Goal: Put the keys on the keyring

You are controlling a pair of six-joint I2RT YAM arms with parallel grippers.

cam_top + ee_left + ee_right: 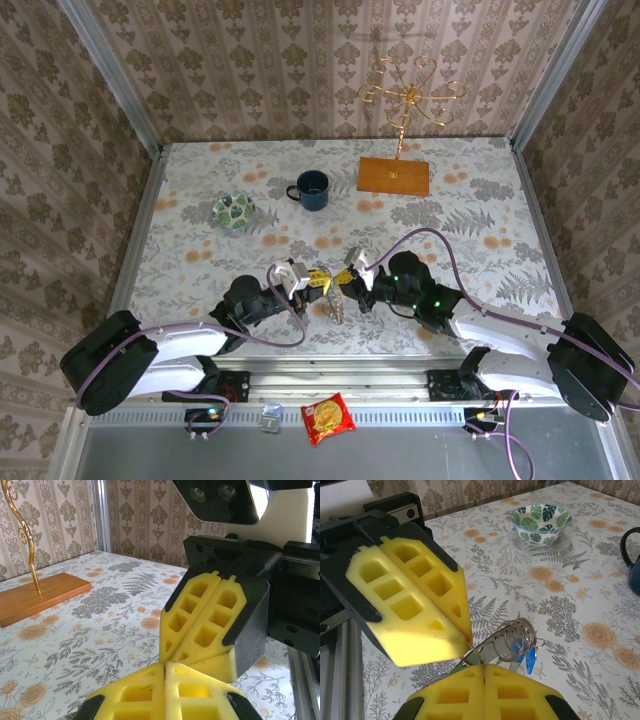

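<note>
My two grippers meet tip to tip above the table's near middle. The right gripper [484,666] is shut on a thin wire loop of the keyring [517,637]. The same loop runs up to the tip of the left gripper's yellow fingers [410,600]. The left gripper [165,666] is shut, with a thin sliver in its seam, and the right gripper's fingers [215,615] touch its tip. From above, the keyring [335,303] hangs below the left gripper [322,282] and right gripper [350,280]. The blue key [530,661] dangles from the coils. The green key is hidden.
Behind the grippers stand a blue mug [312,189] and a green-patterned dish [234,211]. The gold wire stand [408,95] rises from a wooden base [394,175] at the back right. A snack packet [328,418] lies in front of the table's near rail.
</note>
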